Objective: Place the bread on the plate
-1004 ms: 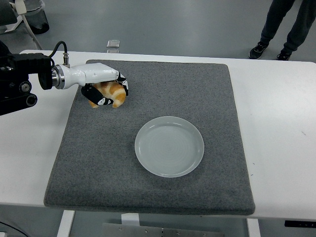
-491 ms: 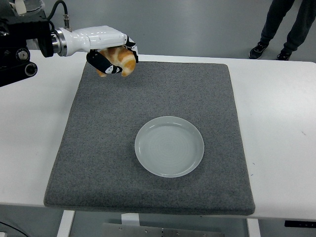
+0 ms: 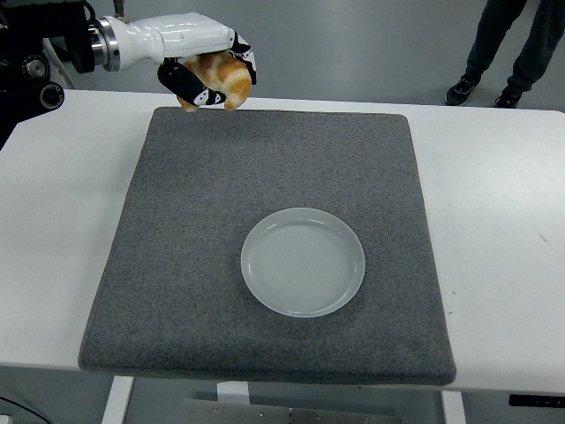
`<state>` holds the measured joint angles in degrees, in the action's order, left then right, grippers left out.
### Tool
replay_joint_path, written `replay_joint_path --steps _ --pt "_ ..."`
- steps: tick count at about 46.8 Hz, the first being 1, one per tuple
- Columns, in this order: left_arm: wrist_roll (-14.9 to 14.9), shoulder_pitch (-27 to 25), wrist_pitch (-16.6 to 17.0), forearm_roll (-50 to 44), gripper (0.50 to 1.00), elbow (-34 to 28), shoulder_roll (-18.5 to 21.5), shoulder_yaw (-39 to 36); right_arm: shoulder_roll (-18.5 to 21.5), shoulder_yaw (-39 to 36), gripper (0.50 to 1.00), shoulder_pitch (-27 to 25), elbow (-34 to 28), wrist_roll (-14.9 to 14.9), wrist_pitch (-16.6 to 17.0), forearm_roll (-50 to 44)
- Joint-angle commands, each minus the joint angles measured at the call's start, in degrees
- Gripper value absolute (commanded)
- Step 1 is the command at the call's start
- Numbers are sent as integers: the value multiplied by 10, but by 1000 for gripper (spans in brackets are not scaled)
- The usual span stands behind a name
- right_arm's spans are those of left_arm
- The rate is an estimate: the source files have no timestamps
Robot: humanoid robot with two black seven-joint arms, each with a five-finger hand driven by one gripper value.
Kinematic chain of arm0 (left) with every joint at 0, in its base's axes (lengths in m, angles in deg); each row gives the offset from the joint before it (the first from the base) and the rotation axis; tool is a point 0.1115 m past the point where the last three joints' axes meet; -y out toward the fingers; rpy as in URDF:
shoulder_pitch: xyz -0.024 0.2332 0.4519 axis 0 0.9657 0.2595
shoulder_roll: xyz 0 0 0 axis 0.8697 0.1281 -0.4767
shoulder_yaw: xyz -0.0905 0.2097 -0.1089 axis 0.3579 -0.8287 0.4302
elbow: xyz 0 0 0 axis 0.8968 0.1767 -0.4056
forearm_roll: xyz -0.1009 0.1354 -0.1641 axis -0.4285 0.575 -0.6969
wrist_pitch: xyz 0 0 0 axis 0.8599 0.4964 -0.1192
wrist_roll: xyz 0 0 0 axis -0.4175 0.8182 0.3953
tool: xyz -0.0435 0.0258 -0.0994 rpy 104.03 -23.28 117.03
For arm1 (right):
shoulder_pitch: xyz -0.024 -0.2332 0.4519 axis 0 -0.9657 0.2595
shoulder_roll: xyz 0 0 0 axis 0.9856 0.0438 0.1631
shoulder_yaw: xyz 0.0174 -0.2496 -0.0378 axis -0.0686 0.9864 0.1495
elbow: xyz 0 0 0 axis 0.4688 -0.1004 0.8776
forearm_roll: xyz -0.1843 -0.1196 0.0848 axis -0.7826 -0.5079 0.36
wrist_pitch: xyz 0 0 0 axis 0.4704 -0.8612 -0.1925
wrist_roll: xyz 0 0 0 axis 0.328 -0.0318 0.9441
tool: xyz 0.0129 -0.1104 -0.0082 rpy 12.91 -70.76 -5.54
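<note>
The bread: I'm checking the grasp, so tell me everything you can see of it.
The bread is a golden-brown, glossy, croissant-like piece with paler patches. The left robot hand grips it, fingers curled round it, partly hiding it. It hangs lifted off the grey mat, near the mat's far left corner, away from the plate.

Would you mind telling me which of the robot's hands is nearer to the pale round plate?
Left. The left hand, holding the golden bread, is up beyond the plate, near the grey mat's far-left corner. The right hand is out of view.

Bread (image 3: 219,79) partly hidden by left hand (image 3: 205,66)
</note>
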<state>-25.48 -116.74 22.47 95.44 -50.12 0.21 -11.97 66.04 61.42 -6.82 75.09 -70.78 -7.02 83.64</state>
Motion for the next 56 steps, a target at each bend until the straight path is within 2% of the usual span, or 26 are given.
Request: replay_joint_path --steps 1,56 --pt "0 -4 -1 0 500 0 0 0 0 0 930 0 0 0 0 0" --pt "0 -6 -5 0 500 -1 -2 4 0 0 930 0 0 0 0 0"
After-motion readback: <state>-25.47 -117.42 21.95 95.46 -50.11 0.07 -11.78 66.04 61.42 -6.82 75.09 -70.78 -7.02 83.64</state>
